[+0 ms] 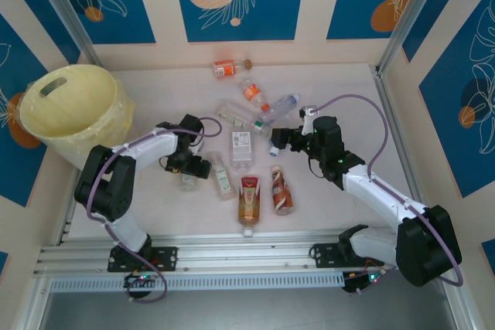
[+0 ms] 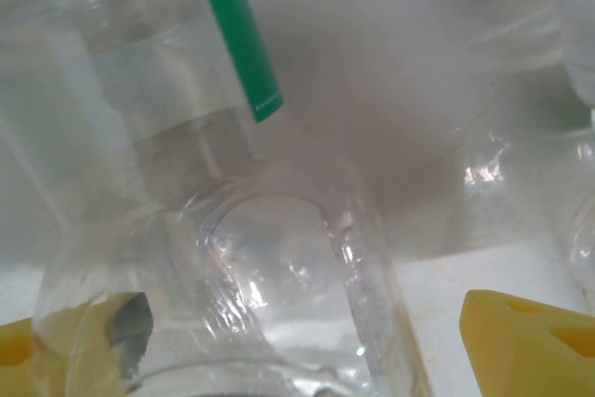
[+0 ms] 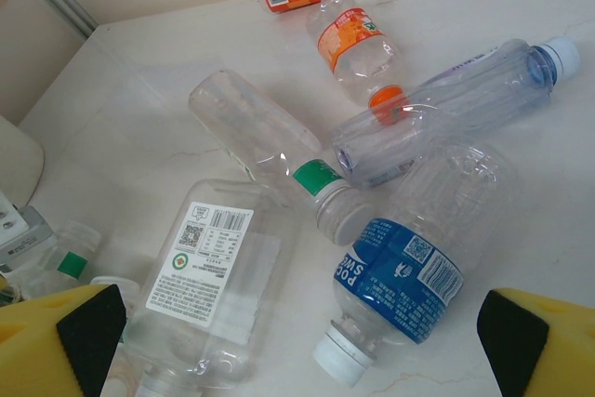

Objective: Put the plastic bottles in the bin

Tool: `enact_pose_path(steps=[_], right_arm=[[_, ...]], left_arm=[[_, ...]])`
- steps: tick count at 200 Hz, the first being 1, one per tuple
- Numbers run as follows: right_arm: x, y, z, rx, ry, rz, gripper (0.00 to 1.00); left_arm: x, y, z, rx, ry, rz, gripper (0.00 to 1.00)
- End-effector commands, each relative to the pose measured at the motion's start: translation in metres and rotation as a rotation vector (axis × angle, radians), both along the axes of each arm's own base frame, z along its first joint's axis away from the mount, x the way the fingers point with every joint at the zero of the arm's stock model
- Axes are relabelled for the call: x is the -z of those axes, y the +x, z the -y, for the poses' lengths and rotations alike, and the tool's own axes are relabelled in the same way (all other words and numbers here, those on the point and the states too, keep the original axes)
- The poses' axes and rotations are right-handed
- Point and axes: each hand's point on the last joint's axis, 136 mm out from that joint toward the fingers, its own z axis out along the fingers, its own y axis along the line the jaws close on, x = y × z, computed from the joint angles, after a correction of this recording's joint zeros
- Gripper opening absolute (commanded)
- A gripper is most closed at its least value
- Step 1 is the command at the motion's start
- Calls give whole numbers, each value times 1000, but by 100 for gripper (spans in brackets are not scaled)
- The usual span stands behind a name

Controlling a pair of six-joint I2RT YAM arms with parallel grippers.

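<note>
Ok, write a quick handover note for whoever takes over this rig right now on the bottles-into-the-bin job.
Left gripper: open, straddling a clear bottle that lies on the table; not gripped yet.
Right gripper: open, over the blue-labelled bottle, holding nothing.
Bin: upright at the far left; no bottle seen inside it.
Other bottles: lying scattered mid-table between the arms.
Done: nothing evident.
Left: every bottle, probably starting with these two.
</note>
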Motion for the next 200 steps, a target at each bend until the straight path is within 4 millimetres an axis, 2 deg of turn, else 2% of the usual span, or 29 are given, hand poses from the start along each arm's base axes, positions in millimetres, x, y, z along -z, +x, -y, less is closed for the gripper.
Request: enact_pose_path(steps=[1,50,96,150,172,200], right_arm=[[-8,2,-8,-43,-14,27,99],[3,-9,-24,-128,-59,13,99],[13,-9,-20,-94,-92,-32,99],[14,-3,-12,-35,-108,-31,99],[15,-2,-11,-27,-110,-34,99],[14,-3,-12,-32,-101,-32,99]], left_arm=[[7,-4,-2,-14,5,-23,84],[0,2,-7,-27,22,33,77],[-6,4,-4,-17,9,40,63],[-17,6,4,-2,-39,62,52],[-27,9,6,3,-52,84,48],[-50,20,12,-4,-97,158,46]])
